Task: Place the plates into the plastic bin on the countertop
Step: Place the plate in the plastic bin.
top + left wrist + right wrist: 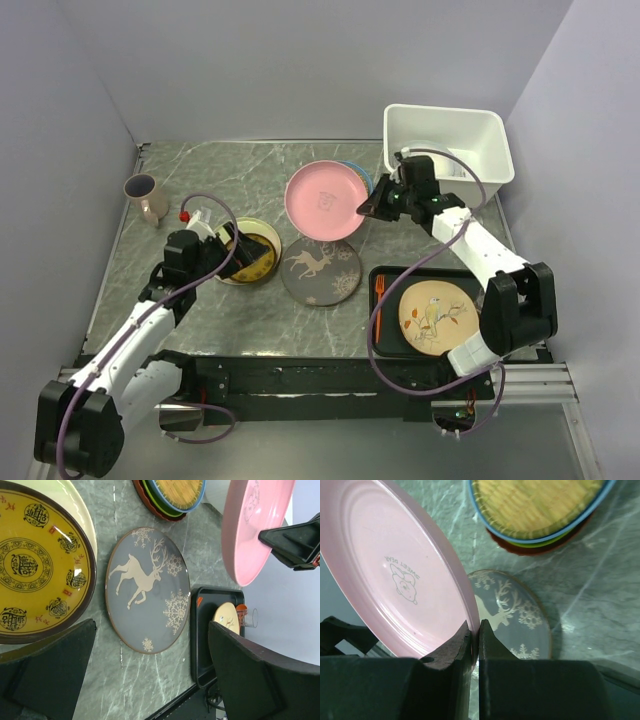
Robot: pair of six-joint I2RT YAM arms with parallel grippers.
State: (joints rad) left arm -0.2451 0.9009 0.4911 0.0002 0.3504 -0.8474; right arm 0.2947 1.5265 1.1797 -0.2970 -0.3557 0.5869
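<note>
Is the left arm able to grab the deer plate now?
Probably yes: the left gripper is open and empty, and the deer plate lies uncovered right beside it.

Right end effector (366, 207) clamped, raised; left end effector (238, 246) also raised, fully spread.

pink plate (395, 570) printed "sweet dear", perhaps "bear", yellow dish (35, 565) seal characters unreadable
</note>
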